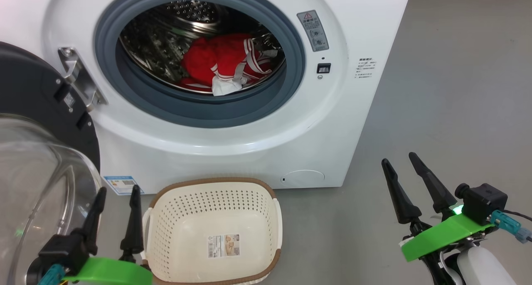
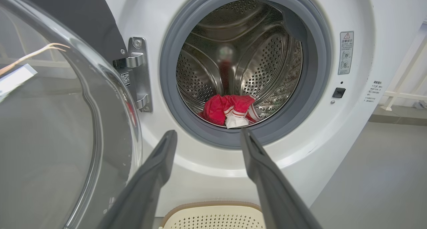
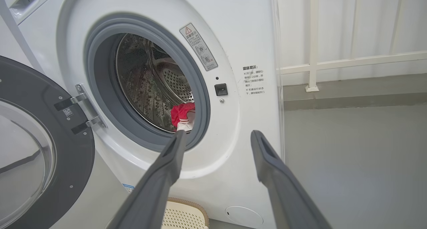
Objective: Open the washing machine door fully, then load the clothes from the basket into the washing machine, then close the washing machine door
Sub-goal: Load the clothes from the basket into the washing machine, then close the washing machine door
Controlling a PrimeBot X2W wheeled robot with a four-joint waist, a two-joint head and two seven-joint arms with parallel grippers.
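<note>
Head view: the big white boxy front-loading washing machine [image 1: 257, 143] has its large round glossy black door [image 1: 25, 81] swung out at its left, with the door's clear glass bowl window [image 1: 37, 185] bulging toward the camera. The red fabric clothes with white stripes [image 1: 224, 60] lie inside the perforated steel drum [image 1: 166, 40], a white panel sitting close behind the grey rubber seal [image 1: 199, 110]. The small cream-white perforated plastic basket [image 1: 195, 218] sits on the floor [image 1: 436, 89] just before the machine, holding only its label sticker. Loading looks done, so closing the door is probably next. The left gripper [image 1: 118, 189] hovers low at the machine's left, between the glass and the basket. Its fingers point up, spread wide, with nothing in them. The right gripper [image 1: 398, 157] hangs off the machine's right corner, equally wide and unladen.

Left wrist view: the left arm aims level at the drum mouth, with the door glass close on its left. A push on that smooth, curved glass could slide off. A careless sweep might also knock the basket.

Right wrist view: the right arm looks across at the opening from the machine's right, well apart from it. The white panel lies near the seal, so the closing door could pinch it and fail to latch.
</note>
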